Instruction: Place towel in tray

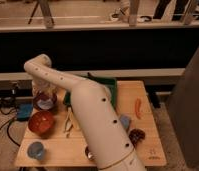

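My gripper (43, 94) hangs at the left end of the white arm, directly over the purple bowl (45, 103) at the table's left. A whitish, pale-blue patch in that bowl's mouth looks like the towel (43, 104), right under the gripper. I cannot tell whether they touch. The green tray (111, 86) stands at the back middle of the table, to the right of the gripper. The arm hides most of it.
An orange bowl (41, 123) sits in front of the purple one, and a blue cup (35, 149) stands at the front left corner. A blue pad (24, 111) lies off the table's left edge. A red object (138, 107), a dark one (136, 135) and a small pale-blue one (124, 121) lie on the right.
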Controlling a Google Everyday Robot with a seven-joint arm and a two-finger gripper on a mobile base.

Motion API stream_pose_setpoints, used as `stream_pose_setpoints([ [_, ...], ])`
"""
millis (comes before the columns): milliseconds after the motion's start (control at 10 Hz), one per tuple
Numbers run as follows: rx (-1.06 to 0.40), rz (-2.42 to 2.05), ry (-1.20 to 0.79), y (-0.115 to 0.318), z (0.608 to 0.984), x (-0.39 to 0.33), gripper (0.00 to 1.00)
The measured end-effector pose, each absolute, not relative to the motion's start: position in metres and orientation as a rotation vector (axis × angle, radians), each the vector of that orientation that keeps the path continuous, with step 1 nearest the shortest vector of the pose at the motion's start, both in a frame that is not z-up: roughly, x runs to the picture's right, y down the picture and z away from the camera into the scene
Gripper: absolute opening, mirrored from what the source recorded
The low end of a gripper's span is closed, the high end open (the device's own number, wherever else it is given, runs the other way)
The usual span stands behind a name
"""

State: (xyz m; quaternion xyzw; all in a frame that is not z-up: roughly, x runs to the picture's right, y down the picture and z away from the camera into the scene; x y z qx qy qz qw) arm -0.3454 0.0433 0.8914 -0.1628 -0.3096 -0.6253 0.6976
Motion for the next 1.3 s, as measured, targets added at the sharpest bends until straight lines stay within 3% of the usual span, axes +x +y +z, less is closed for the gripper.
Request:
stream_pose_setpoints([
  [1300, -0.429, -1.494, -0.628, 0.058, 0.926, -0.328, 0.63],
])
